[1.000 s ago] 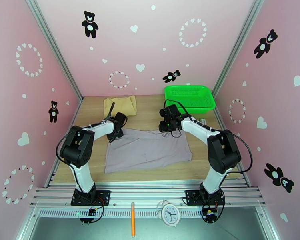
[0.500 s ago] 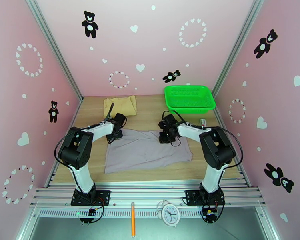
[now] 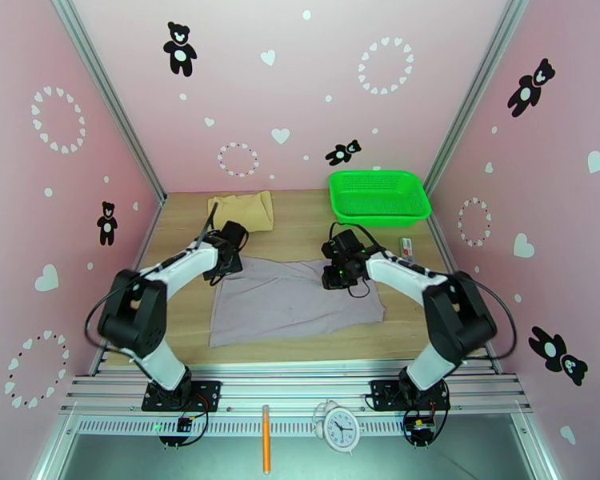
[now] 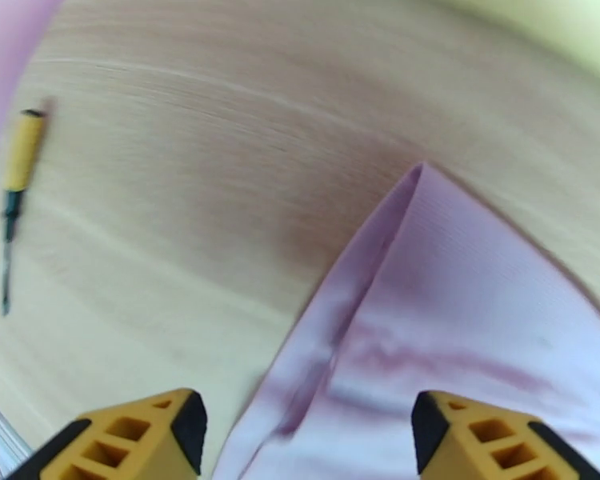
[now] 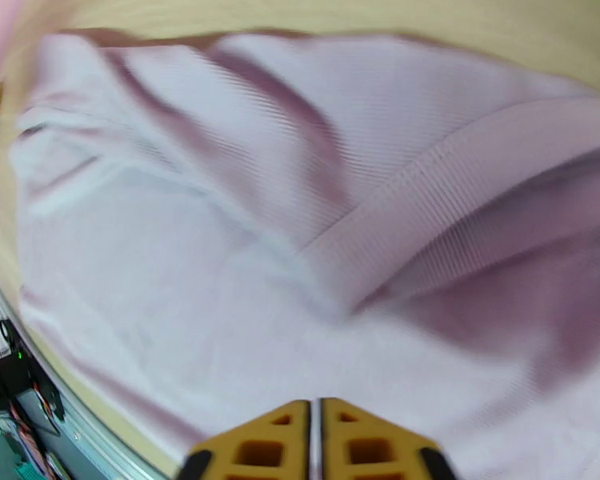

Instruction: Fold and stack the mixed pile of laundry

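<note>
The pale grey-lilac garment (image 3: 296, 302) lies spread flat mid-table. Its far-left corner (image 4: 418, 171) points away in the left wrist view, and the cloth runs down between my left fingers (image 4: 140, 434). My left gripper (image 3: 220, 271) hovers at that corner, open, its jaws wide apart and holding nothing. My right gripper (image 3: 337, 279) sits low over the garment's far edge. In the right wrist view its fingertips (image 5: 296, 442) are pressed together above a ribbed hem (image 5: 428, 210), with no cloth seen between them. The tan-beige cloth (image 3: 241, 210) lies folded at the far left.
A bright green mesh basket (image 3: 378, 195) stands at the far right, with a small white item (image 3: 406, 246) on the table just in front of it. A yellow-handled tool (image 4: 16, 194) shows left of the garment corner. A clock (image 3: 340, 430) and an orange pen (image 3: 266, 450) rest on the front ledge.
My left jaws have spread and the left arm has swung outward a little, still at the garment's corner. My right gripper has come nearer along the garment's far edge. The garment lies much as before.
</note>
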{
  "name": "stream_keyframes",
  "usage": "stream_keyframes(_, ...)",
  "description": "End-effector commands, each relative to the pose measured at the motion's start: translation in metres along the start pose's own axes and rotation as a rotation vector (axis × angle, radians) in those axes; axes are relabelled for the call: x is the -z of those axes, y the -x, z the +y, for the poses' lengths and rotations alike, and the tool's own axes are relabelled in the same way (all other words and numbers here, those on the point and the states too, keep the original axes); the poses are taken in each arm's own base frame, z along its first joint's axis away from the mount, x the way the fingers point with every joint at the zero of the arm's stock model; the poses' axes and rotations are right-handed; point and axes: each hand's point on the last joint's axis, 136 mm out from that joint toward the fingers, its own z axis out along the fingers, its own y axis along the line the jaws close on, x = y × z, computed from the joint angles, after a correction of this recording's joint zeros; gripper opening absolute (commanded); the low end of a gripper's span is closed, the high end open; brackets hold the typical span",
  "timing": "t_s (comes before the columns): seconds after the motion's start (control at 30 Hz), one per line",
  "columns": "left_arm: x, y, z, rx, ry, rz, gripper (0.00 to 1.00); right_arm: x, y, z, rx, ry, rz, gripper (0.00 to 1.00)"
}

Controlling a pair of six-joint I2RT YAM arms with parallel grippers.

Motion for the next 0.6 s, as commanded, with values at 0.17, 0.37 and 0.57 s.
stream_keyframes(0.17,0.013,-0.158,0.05,0.151,-0.095,0.381,0.55,0.046,-0.072,0.011,-0.039,0.029,0.032,0.27)
stream_keyframes(0.37,0.007,-0.194,0.081,0.296,-0.061,0.401,0.53,0.054,-0.08,0.018,-0.036,0.081,-0.018,0.27)
stream_keyframes(0.57,-0.003,-0.199,0.075,0.359,-0.084,0.408,0.53,0.053,-0.084,0.02,-0.023,0.104,-0.025,0.27)
